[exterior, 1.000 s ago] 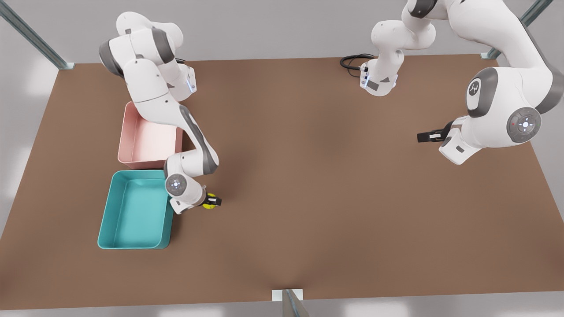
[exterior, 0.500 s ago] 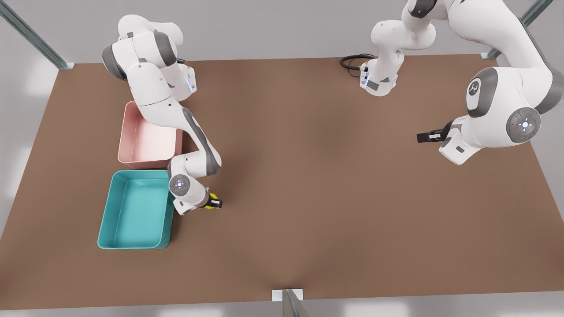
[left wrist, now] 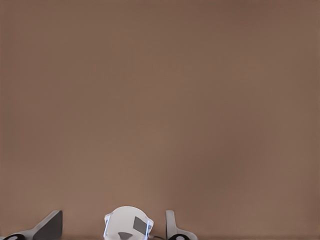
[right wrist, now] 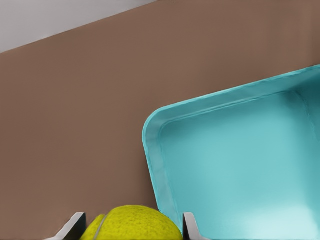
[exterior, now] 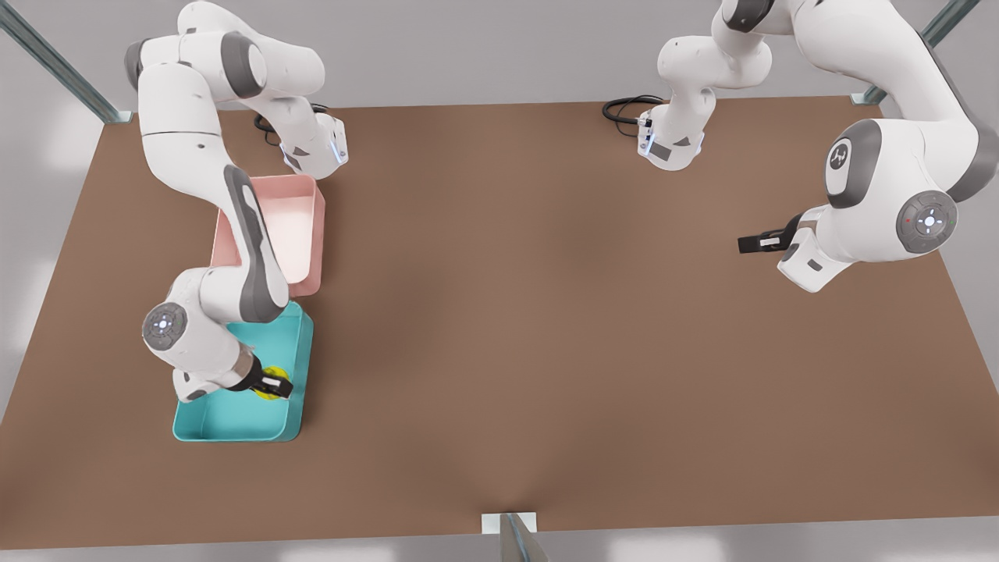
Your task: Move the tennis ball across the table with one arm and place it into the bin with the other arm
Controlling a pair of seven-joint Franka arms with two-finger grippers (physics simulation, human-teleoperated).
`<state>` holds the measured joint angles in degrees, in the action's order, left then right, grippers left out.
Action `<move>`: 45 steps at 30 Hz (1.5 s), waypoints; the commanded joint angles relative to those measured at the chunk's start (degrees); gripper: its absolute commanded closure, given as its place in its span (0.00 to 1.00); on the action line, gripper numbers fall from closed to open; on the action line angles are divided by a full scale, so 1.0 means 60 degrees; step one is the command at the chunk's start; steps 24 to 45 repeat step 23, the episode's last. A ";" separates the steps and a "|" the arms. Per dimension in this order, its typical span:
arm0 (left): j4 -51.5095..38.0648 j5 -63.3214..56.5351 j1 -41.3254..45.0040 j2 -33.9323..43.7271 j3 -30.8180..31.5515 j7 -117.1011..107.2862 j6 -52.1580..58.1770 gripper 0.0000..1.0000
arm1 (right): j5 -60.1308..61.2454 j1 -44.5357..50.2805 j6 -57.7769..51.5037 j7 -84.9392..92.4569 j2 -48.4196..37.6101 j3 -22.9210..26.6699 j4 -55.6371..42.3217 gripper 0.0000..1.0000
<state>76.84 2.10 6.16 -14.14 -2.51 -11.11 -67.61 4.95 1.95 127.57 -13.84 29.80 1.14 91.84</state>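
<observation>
Your right gripper (exterior: 275,385) is pinching the ball (exterior: 271,388) between its fingers and holds it above the bin (exterior: 293,425), toward the bin wall that faces the middle of the surface (exterior: 546,312); in the right wrist view the ball (right wrist: 135,224) sits between the two fingers with the bin (right wrist: 155,150) beneath. I cannot tell from these pictures how high the ball hangs over the bin floor. The bin stands near the surface's corner at the front view's lower left, just beside the pink tray (exterior: 308,242). Your left gripper (exterior: 753,243) waits over the far side of the surface, toward the edge at the front view's right, fingers spread and holding nothing. By my assessment, the carry is done and the ball has stayed in the same gripper. What remains is the release: you should open the right gripper so the ball falls inside the walls, then lift clear.
</observation>
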 commanded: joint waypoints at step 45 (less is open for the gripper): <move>0.0011 0.0383 -0.0323 -0.0163 -0.0022 0.0211 0.2288 0.00 | -0.0971 -0.0487 -0.9221 0.1004 -0.3678 -0.0395 -0.2124 0.00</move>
